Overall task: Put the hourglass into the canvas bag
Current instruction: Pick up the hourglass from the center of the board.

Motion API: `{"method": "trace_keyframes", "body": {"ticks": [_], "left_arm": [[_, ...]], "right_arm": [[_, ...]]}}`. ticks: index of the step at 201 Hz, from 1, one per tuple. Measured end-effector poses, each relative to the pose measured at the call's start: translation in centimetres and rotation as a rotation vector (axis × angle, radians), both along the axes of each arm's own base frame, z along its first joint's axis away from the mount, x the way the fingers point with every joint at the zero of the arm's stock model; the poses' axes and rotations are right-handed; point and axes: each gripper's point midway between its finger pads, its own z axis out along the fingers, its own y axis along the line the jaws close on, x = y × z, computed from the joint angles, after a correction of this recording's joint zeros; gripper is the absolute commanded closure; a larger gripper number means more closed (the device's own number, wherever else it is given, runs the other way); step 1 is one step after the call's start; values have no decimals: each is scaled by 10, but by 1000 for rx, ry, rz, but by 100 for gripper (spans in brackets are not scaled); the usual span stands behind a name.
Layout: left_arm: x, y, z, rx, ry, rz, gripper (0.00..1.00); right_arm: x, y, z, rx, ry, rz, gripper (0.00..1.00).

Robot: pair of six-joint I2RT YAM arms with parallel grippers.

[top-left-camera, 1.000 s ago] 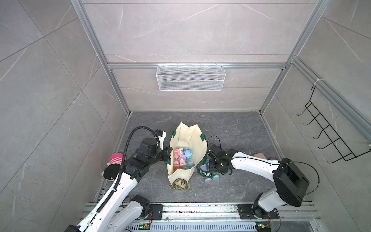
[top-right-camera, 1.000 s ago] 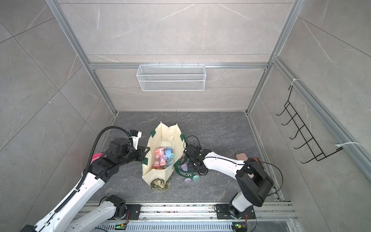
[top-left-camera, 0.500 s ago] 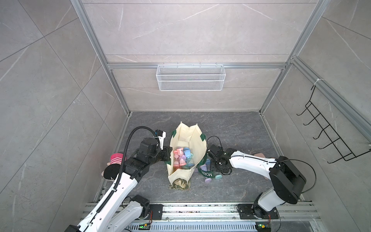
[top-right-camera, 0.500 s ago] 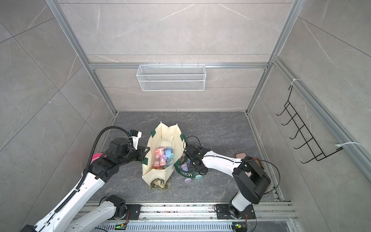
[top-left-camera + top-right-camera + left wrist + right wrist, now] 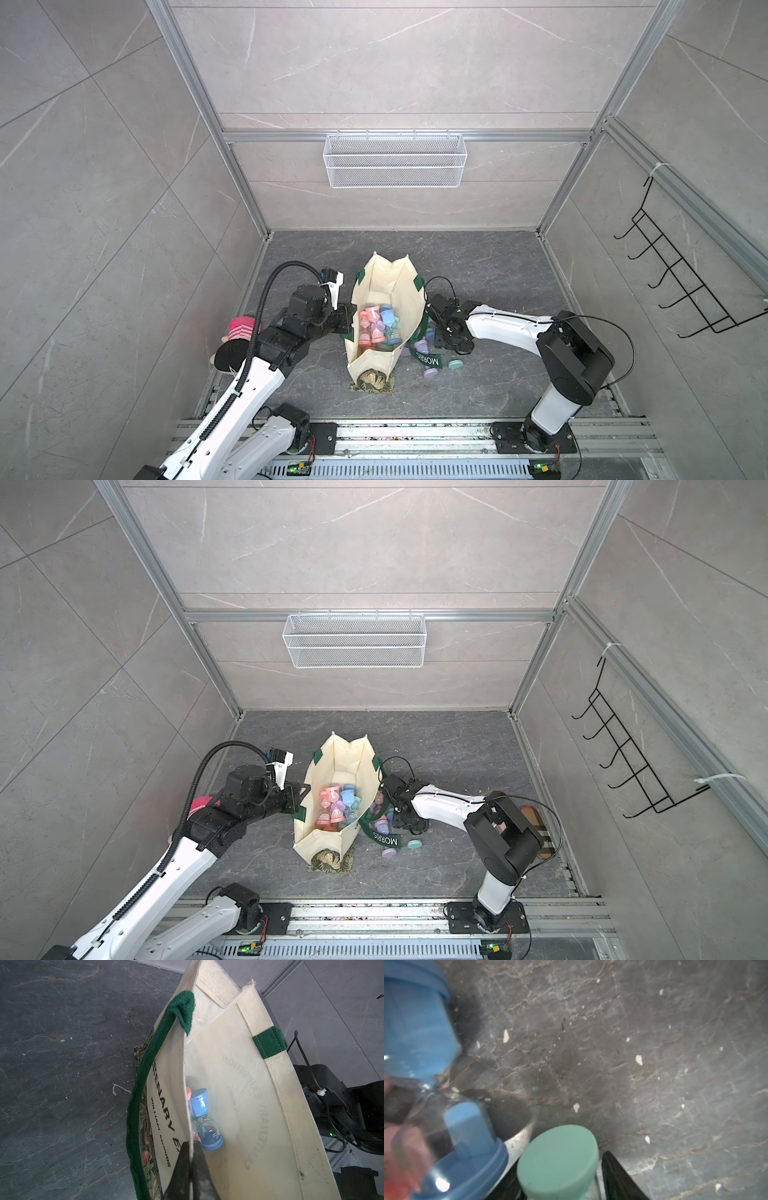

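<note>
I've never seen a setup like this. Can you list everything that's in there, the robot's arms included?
canvas bag: one, cream with dark green handles, standing open mid-floor.
hourglasses in the bag: several, pink, blue, lilac and teal, piled at its bottom.
loose hourglasses: a few, lilac, teal and blue, on the floor beside the bag on the right arm's side.
wire basket: one, white, on the back wall.
hook rack: one, black, on the side wall.
striped item: one, pink and black, behind the left arm.
left claw: black, shut on the bag's rim.
right claw: black, low at the floor, either side of a teal hourglass; grip unclear.
</note>
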Motion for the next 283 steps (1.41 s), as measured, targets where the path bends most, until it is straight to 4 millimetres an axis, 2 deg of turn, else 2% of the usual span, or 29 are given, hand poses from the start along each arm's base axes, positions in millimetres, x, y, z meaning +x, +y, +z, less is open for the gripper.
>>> {"method": "trace_keyframes", "body": {"ticks": [41, 107, 133, 203, 250, 283], "left_arm": [[0, 0, 0, 0, 0, 0, 100], [0, 0, 0, 0, 0, 0, 100], [0, 0, 0, 0, 0, 0, 100], [0, 0, 0, 0, 0, 0, 100], [0, 0, 0, 0, 0, 0, 100], [0, 0, 0, 0, 0, -1, 100]], "right_arm": [[3, -5, -1, -16, -7, -7, 52], [3, -18, 0, -39, -27, -17, 76], [-1, -25, 10, -48, -43, -20, 83], [-3, -36, 69, -7, -154, -29, 93], [9, -28, 140, 90, -289, -36, 100], [13, -16, 188, 149, -373, -11, 100]]}}
